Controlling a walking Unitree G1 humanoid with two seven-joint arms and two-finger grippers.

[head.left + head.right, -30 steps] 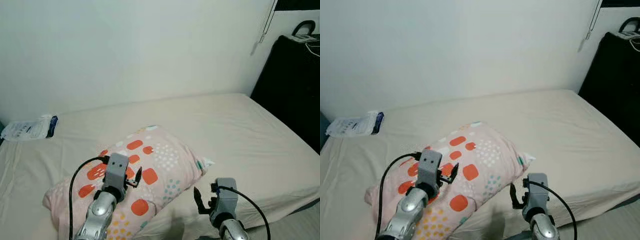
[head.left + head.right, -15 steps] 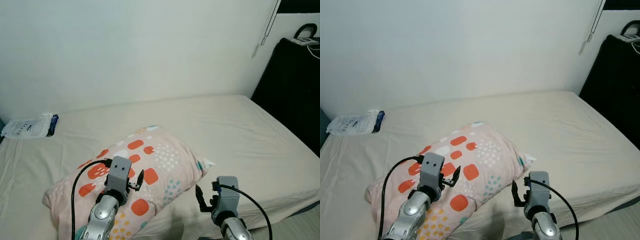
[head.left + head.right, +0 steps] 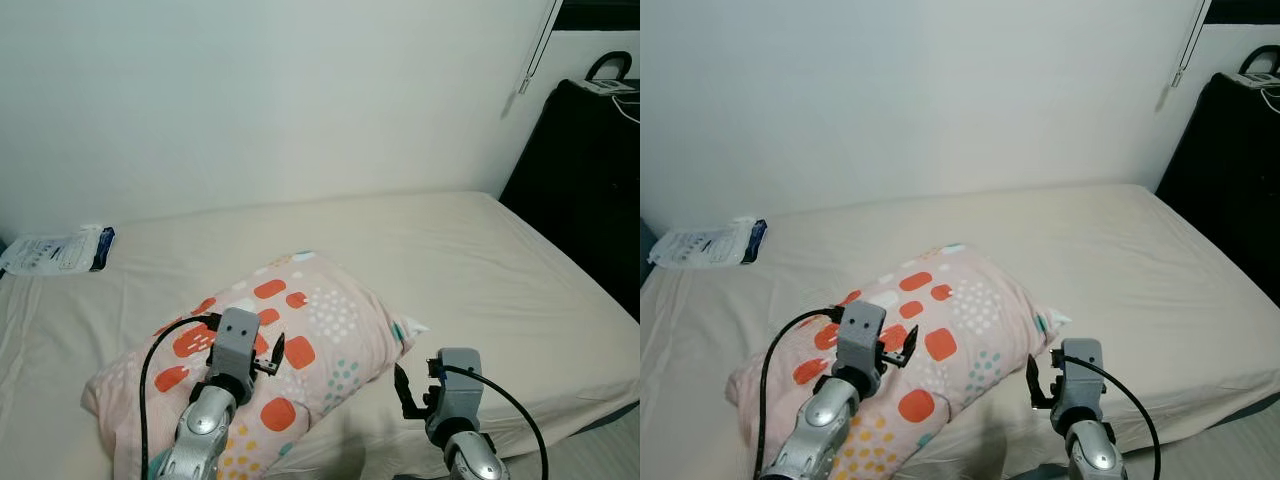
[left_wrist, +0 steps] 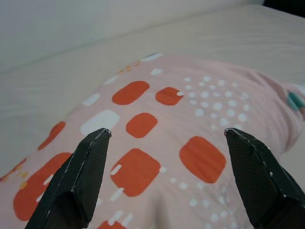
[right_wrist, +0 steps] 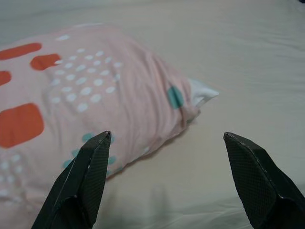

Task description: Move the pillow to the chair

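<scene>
- The pillow (image 3: pixel 265 355), pink with orange and white patches, lies on the bed (image 3: pixel 500 260), near the front edge and angled across the sheet; no chair can be made out from here.
- The left gripper (image 4: pixel 167 179) hovers above the pillow's patterned top, fingers spread wide and holding nothing.
- The right gripper (image 5: pixel 164 181) sits low by the pillow's corner with the white tag, also wide open and empty, its fingers bracketing the edge of the pillow and bare sheet.
- First risk: the left fingers come straight down on a plump, soft surface and pinch only a fold of the cover. A thin pinch like that could slide out once the weight hangs from it.
- Second risk: the right gripper closes on bedsheet along with the pillow corner, since the two lie touching there. Lift then, and the sheet drags up with it.
- Third risk: the two grips are uneven, so the pillow sags or swings off one side during the carry.
- Also watch the black cable (image 3: pixel 150 355) looping beside the left arm; it hangs close to the pillow and could snag as the arm lowers.
</scene>
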